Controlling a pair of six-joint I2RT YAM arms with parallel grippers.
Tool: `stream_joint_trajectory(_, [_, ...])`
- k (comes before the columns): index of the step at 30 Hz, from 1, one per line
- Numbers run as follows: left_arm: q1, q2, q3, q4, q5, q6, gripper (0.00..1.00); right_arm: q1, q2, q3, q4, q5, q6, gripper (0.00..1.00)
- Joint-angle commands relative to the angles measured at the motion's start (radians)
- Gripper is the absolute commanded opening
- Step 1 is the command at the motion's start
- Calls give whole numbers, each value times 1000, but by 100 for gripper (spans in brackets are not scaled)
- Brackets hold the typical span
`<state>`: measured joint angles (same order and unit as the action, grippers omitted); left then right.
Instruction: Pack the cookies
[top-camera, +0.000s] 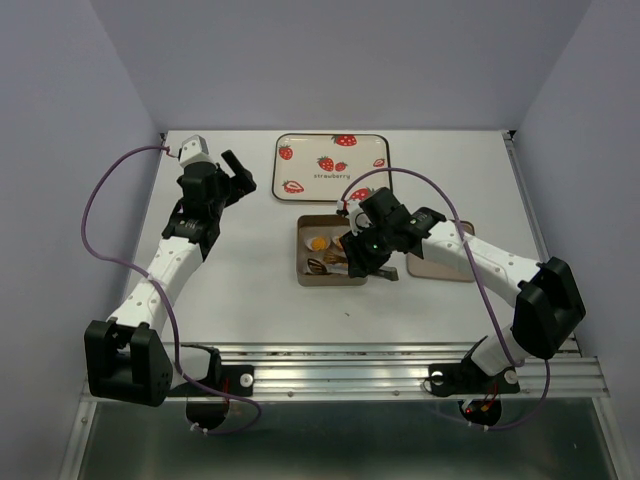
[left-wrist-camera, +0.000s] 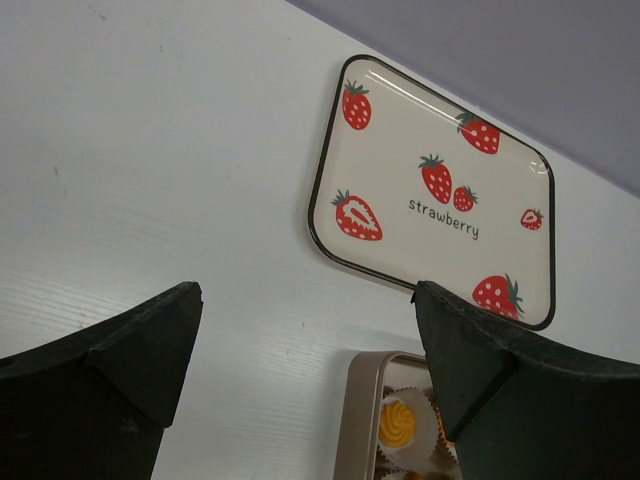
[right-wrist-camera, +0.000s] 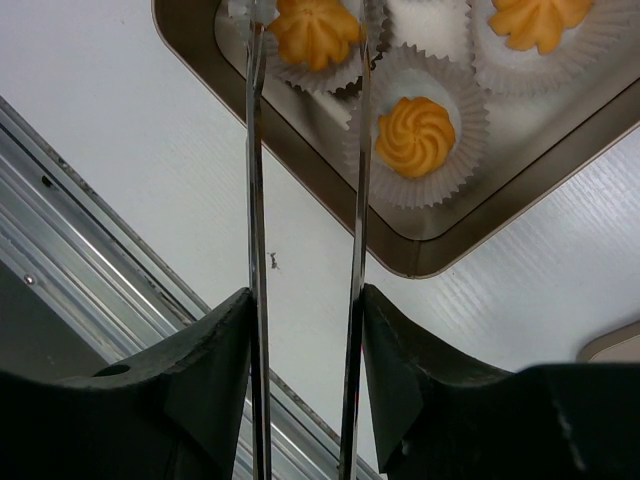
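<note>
We see the right arm (top-camera: 480, 258) bent inward over the shallow tan metal tin (right-wrist-camera: 440, 255), jaws pinching slim steel tweezers (right-wrist-camera: 254, 200) — orange-yellow swirled cookies (right-wrist-camera: 415, 135) sit inside in white paper cups (right-wrist-camera: 462, 155). The left arm (top-camera: 185, 235) stretches forward, jaws spread wide.

Cookies (right-wrist-camera: 414, 136) orange-yellow, swirled; cups (right-wrist-camera: 460, 165) white, pleated; tin (right-wrist-camera: 540, 155) bronze; tongs (right-wrist-camera: 256, 200) silver. Tray (left-wrist-camera: 400, 175) at 12 o'clock of tin: cream, red strawberries, black rim.

Ahead of our left gripper (left-wrist-camera: 306, 298) we find open table (left-wrist-camera: 150, 150) — only the strawberry tray (left-wrist-camera: 400, 150) and the tin lie ahead to its right. At the tips of the tongs (right-wrist-camera: 255, 200) in our right gripper (right-wrist-camera: 305, 300), the tin (right-wrist-camera: 425, 255) and its paper cups (right-wrist-camera: 465, 165) crowd close
</note>
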<state>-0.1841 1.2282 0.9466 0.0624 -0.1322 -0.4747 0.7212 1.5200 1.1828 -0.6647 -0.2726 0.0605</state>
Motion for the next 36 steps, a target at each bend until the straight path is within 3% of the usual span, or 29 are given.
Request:
stream_joint_trajectory(1, [-6,-27,24,24,-9,21,99,7,-6,32,53,4,-1,50])
stream_joint_trajectory(14, [-6,-32,23,24,-7,19,99,7,-27,34,51,13,7,55])
stream_joint_trajectory(29, [-5,-41,21,27,3,25,99,7,-109,75,44,13,13,55])
stream_joint_trajectory(36, [-5,-44,18,25,-6,33,99,7,-172,118,24,119,35,55])
